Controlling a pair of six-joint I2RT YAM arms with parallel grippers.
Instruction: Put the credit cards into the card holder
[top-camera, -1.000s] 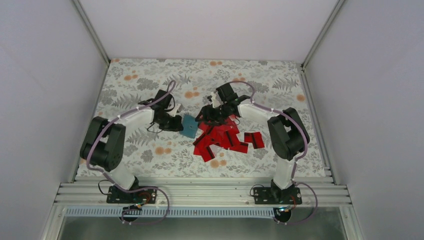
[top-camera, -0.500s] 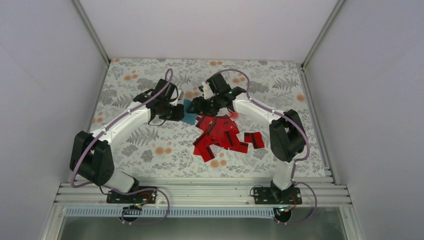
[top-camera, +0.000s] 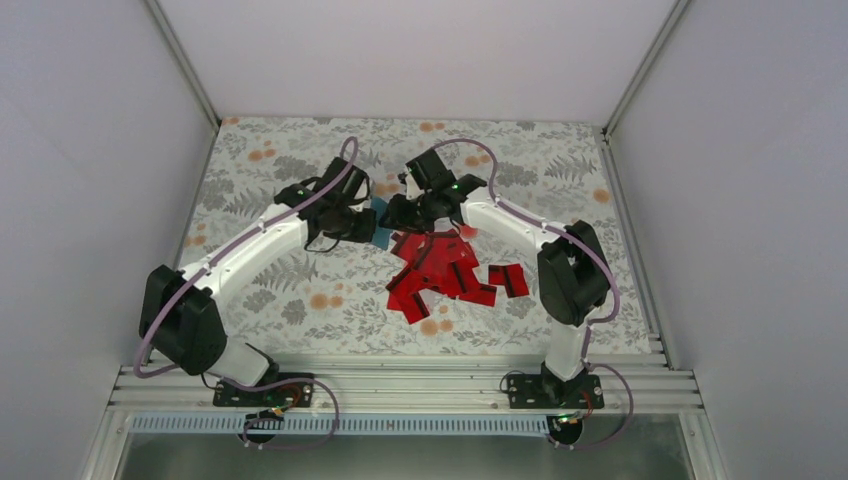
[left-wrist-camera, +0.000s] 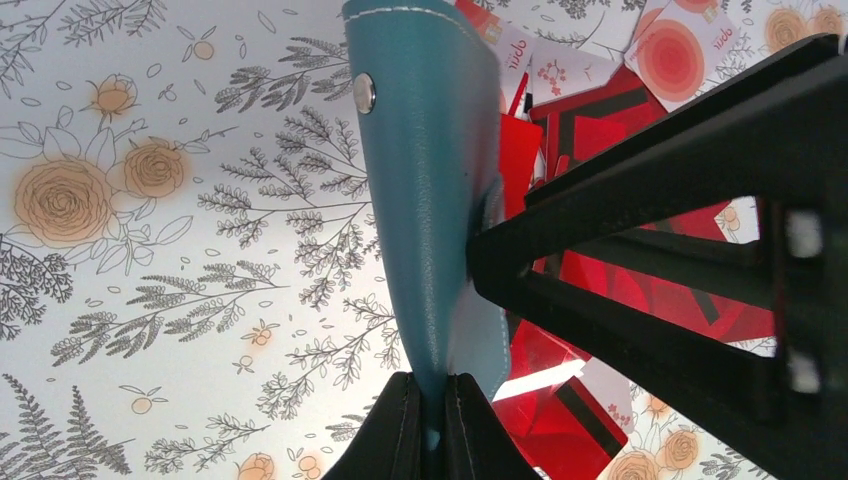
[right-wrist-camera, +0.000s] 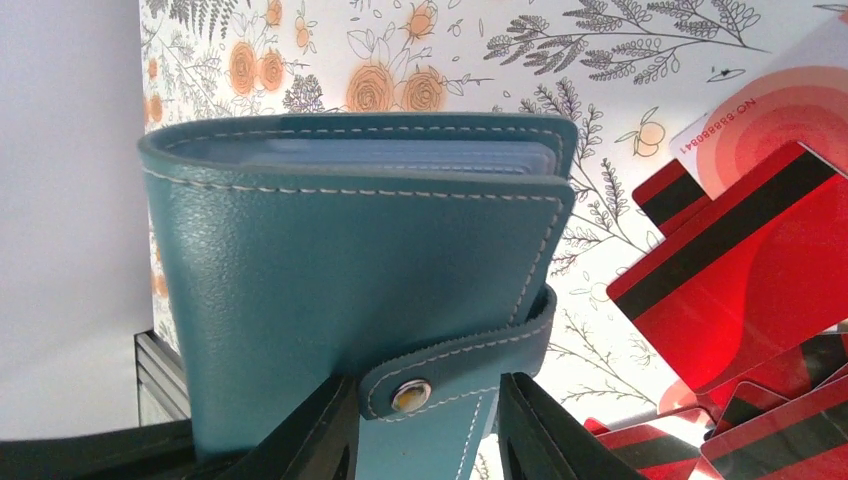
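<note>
In the overhead view the small teal-blue folding leather-look card holder (top-camera: 379, 208) is mostly hidden between the two gripper heads. Only a sliver of it shows, lifted off the floral-printed tabletop (top-camera: 300, 170) about midway between the left and right edges and nearer the far edge.

The left gripper (left-wrist-camera: 430, 415) is clamped on one edge of the holder (left-wrist-camera: 430, 180). Its own camera shows both black fingers pressed flat on the leather, with their lower parts cut off by the frame.

The right gripper (right-wrist-camera: 425, 430) has its fingers apart, one on each side of the closing strap with its metal snap stud (right-wrist-camera: 411, 396). Whether they pinch the holder (right-wrist-camera: 350, 270) cannot be made out, though their tips are in view above the bottom edge.

The thin bright-red plastic credit cards (top-camera: 445, 275) with black stripes lie in an overlapping heap towards the near edge from the holder, many half-covered by others.

A white card with orange-red rings (right-wrist-camera: 790, 110) carries a line of print starting "NO.", followed by a row of digits. The left wrist view shows a similar white card (left-wrist-camera: 680, 55) with a short red word that is not legible.
</note>
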